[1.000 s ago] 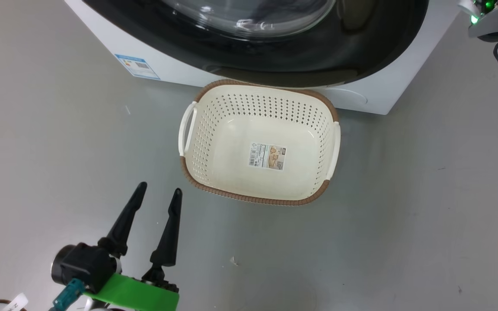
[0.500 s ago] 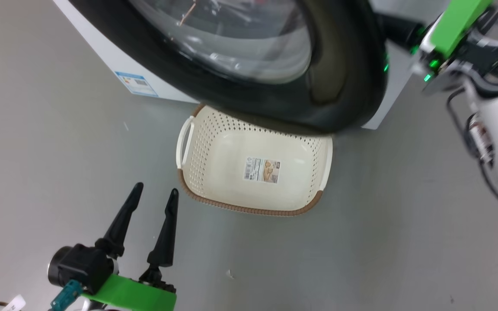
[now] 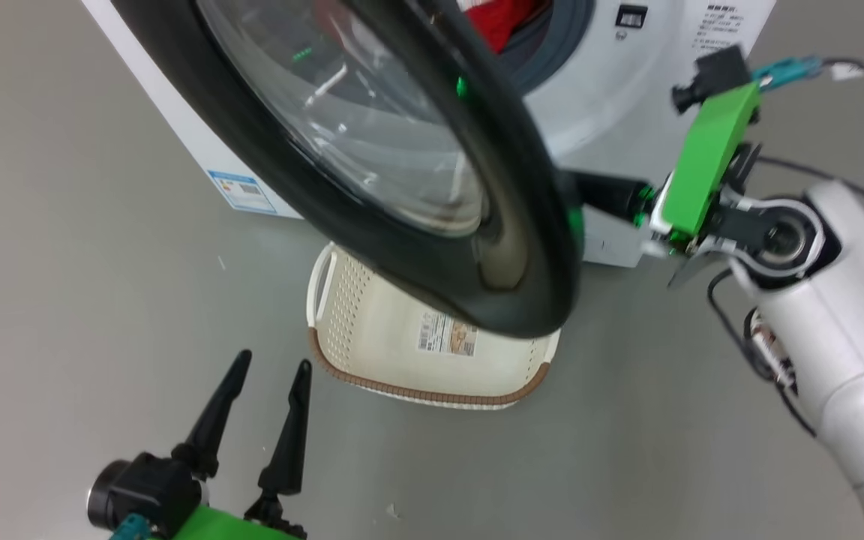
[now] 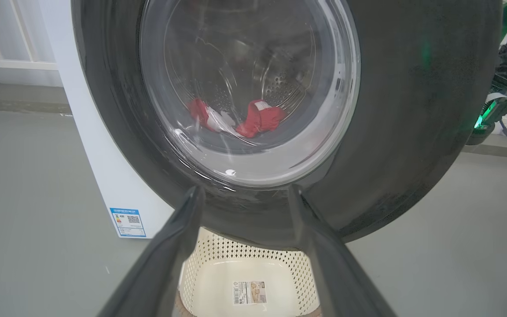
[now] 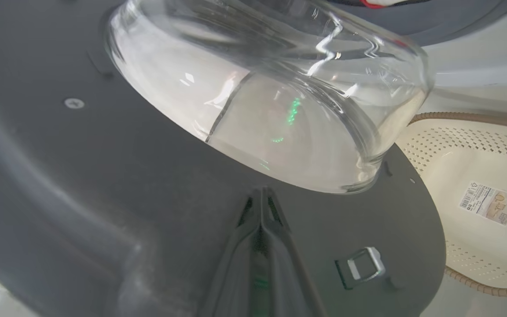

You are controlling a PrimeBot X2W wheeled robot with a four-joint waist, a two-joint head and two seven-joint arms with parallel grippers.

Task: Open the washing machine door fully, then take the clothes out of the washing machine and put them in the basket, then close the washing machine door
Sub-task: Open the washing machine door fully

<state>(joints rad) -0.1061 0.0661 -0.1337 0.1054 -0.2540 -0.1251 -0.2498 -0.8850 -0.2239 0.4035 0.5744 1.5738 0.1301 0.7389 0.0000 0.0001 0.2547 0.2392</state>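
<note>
**Right gripper** (image 5: pixel 262 196): the fingers are lying pressed together and holding nothing. Their joined tip is bearing on the dark inner face of the washing machine door (image 3: pixel 394 150), just below the bulging glass (image 5: pixel 280 110), with the latch (image 5: pixel 361 266) just to one side. Judgement: the closed fingers are serving as a single stiff pusher, which needs no grasp on the rim.

**Door**: it is standing part-open, not fully. It is angling out from the washing machine (image 3: pixel 612 90) and overhanging the basket (image 3: pixel 417 391).

**Left gripper** (image 3: pixel 272 365): the fingers are standing apart and empty, held level well above the floor (image 3: pixel 64 300). The basket is lying below and ahead of its tips, with the door's outer face beyond. Judgement: it is waiting clear of the door's arc.

**Clothes** (image 3: pixel 503 21): they are lying inside the drum, beyond the door from the left gripper, untouched.

**Basket**: it is sitting empty, close before the machine, presumably to shorten the transfer. The door is passing above it, so clearance there is needing watching.
</note>
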